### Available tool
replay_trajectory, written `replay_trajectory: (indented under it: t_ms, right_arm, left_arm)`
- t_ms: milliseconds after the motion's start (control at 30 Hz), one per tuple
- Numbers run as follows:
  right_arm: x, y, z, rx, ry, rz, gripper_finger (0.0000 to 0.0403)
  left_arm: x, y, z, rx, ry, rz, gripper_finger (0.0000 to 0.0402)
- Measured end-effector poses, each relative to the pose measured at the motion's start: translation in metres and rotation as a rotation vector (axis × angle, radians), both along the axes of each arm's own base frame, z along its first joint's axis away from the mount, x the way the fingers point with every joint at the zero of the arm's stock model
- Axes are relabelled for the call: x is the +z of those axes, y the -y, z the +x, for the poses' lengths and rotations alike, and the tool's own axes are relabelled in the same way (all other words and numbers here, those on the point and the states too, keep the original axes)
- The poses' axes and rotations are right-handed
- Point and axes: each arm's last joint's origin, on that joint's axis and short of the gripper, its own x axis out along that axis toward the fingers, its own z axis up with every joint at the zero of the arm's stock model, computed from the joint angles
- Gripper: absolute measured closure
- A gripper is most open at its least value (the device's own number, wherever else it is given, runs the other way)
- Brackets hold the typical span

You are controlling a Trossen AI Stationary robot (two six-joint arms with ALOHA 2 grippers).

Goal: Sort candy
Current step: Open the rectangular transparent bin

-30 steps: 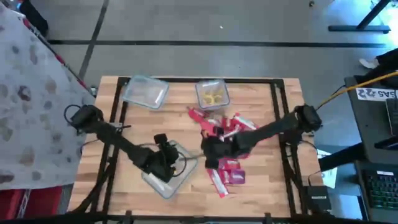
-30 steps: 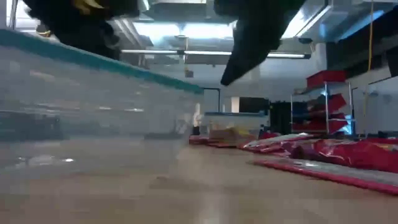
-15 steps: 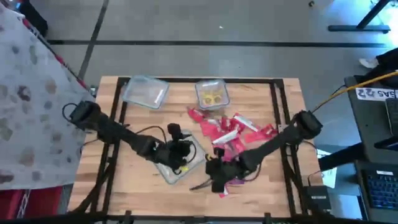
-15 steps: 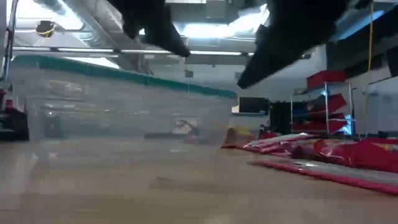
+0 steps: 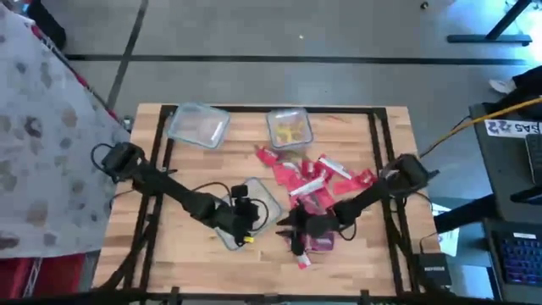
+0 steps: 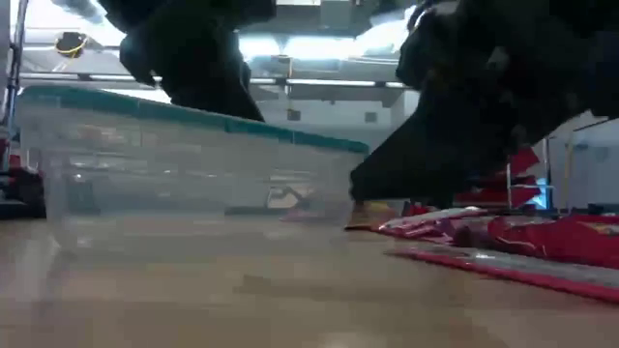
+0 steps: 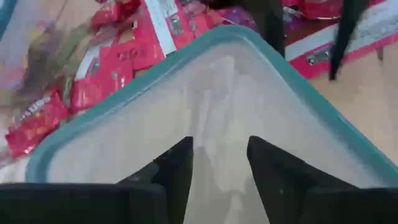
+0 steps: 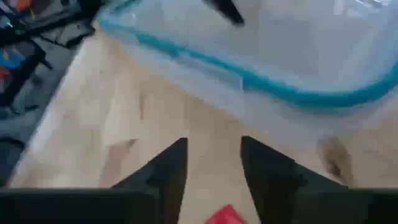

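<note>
1. Since the earlier frame, the right gripper (image 5: 288,227) is being brought down to the lower centre of the high view, just beside the clear tub (image 5: 246,213); its fingers (image 8: 171,163) are being held apart with nothing between them.
2. The left gripper (image 5: 244,222) is being held over the tub, fingers (image 7: 179,163) parted and empty, probably to steady it or release into it.
3. The candy (image 5: 309,180) is being left heaped right of centre, with yellow pieces in the upper tub (image 5: 290,129).
4. What lies inside the near tub is being obscured by the arms.
</note>
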Motion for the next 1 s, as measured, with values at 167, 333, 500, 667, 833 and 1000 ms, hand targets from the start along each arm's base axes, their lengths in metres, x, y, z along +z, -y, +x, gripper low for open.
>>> replay_trajectory:
  t_ms: [167,333,500,667,833,1000]
  right_arm:
    - [0.001,0.003,0.004,-0.021,0.017,-0.004,0.018]
    - [0.005,0.001,0.006,-0.039,0.076,0.003,0.0177]
    - [0.006,0.002,0.006,-0.08,0.084,0.006,0.0176]
    - [0.007,0.003,0.006,-0.095,0.118,-0.042,0.0176]
    - [0.008,0.002,0.007,-0.035,0.139,-0.082,0.0176]
    - [0.009,0.0,0.007,0.058,0.141,-0.065,0.0176]
  left_arm:
    - [-0.014,0.0,-0.004,0.002,0.104,-0.049,0.0259]
    - [-0.024,-0.003,-0.009,0.016,0.149,-0.083,0.0259]
    - [-0.03,-0.005,-0.013,0.027,0.188,-0.106,0.0259]
    - [-0.032,-0.006,-0.015,0.032,0.194,-0.108,0.0259]
    - [-0.035,-0.007,-0.017,0.032,0.202,-0.109,0.0259]
    - [-0.039,-0.009,-0.021,0.045,0.209,-0.104,0.0259]
